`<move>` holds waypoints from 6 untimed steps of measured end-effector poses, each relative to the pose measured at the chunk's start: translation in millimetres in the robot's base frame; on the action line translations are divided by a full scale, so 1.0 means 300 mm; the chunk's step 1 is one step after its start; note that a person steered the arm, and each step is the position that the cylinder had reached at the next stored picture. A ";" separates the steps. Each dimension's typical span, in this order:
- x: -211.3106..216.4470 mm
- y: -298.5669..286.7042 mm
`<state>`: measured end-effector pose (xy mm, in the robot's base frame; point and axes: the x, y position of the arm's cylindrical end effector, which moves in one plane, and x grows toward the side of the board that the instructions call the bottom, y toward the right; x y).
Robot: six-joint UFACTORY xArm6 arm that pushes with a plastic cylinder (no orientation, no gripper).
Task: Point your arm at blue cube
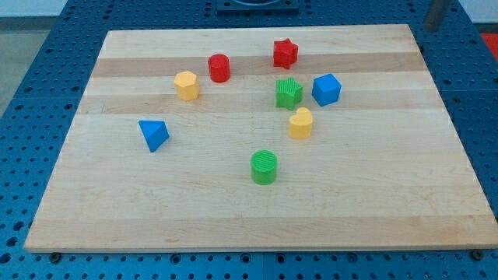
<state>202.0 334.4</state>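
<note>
The blue cube (327,89) sits on the wooden board (389,194), right of centre in the upper half. A dark blurred rod comes in at the view's top right corner. Its lower end, my tip (433,29), is just beyond the board's top right corner, well up and to the right of the blue cube and touching no block. A green ridged block (289,93) stands just left of the blue cube. A yellow heart-shaped block (301,123) lies below and left of the cube.
A red star (285,53) and a red cylinder (219,68) stand near the board's top. A yellow hexagon (187,85) is on the upper left, a blue triangular block (154,134) on the left, and a green cylinder (264,167) below centre.
</note>
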 end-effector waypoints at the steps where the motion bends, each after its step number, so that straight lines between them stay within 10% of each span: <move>1: 0.000 0.000; 6: 0.508 -0.376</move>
